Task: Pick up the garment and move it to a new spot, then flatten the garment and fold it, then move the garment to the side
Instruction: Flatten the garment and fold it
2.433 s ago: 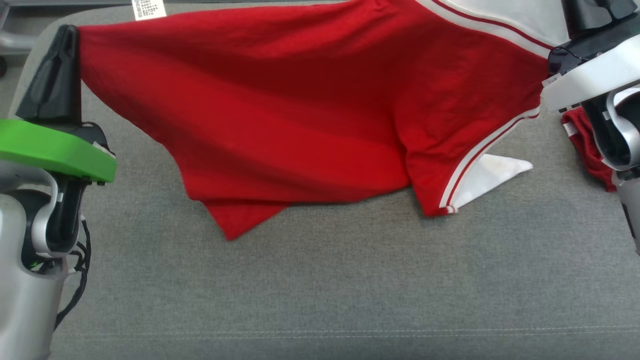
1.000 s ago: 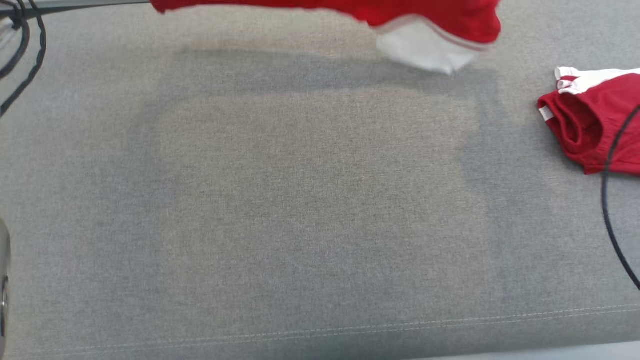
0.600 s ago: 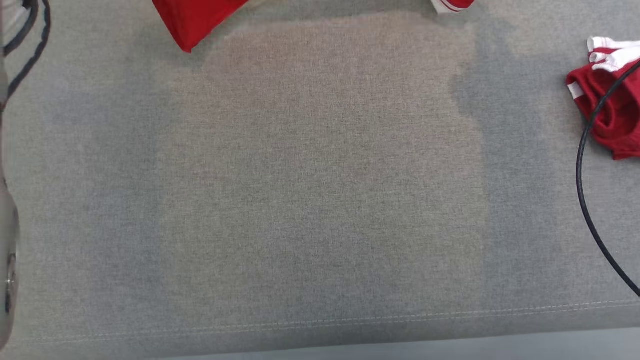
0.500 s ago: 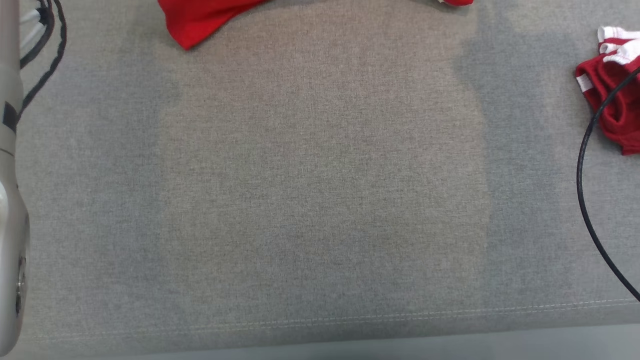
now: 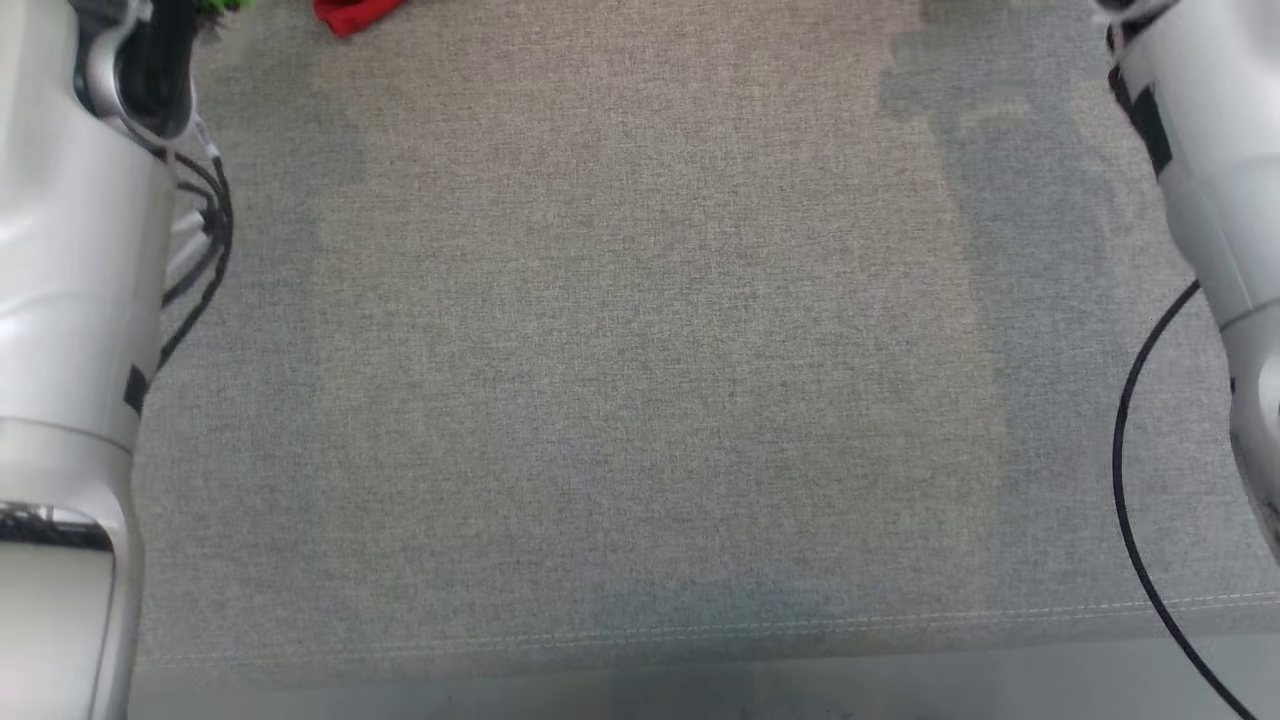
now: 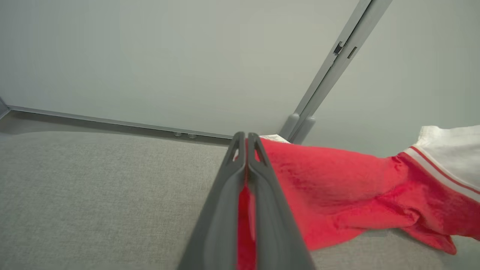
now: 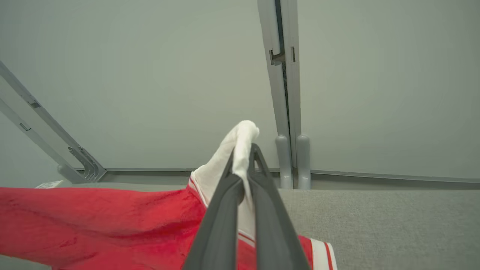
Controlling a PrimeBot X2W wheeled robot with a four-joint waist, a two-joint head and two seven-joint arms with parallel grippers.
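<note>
Now: left gripper clenched on edge of red fabric garment with white striped trim; red cloth pinched between its fingers and spreading away to gripper's right, low over grey fabric-covered table. Right gripper clamped on garment's white part, white fold poking past fingertips; red body stretches off to gripper's left. Head view: pale left forearm, pale right forearm with black cable beside it.
</note>
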